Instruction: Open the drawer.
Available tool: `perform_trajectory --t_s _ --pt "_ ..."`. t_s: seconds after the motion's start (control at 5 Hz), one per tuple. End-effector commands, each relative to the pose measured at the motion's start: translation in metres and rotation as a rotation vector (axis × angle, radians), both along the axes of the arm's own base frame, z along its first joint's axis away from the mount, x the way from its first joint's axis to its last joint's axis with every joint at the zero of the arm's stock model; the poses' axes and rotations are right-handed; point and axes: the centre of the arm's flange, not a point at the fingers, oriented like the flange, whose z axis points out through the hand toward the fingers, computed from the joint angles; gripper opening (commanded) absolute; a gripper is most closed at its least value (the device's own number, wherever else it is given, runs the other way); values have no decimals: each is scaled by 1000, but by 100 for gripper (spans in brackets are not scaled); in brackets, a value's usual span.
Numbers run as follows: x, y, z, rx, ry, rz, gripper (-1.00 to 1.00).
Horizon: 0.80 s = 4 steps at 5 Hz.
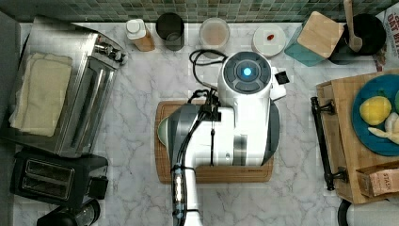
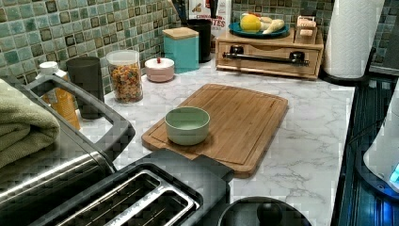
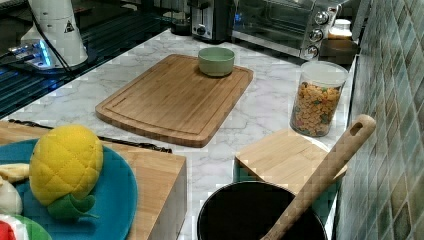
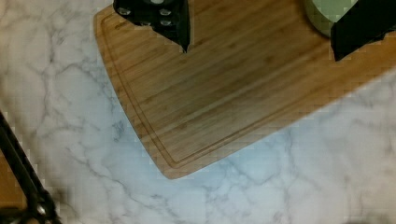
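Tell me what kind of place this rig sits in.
Most likely a kitchen counter, or a mock-up of one: marble-look countertop under a green mosaic tile backsplash, with a toaster oven, a slot toaster and a bamboo cutting board.

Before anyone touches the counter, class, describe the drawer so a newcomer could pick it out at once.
Start at the marble counter and look past the big cutting board towards the tiled wall. There a low bamboo box carries a blue plate of toy fruit; the drawer is its front panel. Its long black bar handle marks it out.
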Motion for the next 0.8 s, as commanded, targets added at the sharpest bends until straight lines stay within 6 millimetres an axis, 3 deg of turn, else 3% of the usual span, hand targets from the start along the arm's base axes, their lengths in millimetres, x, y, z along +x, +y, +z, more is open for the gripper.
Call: perform_trajectory --t_s 0.2,0.8 --pt "-56 -48 -15 -92 8 363 100" --pt "-83 -129 -57 -97 -40 502 100"
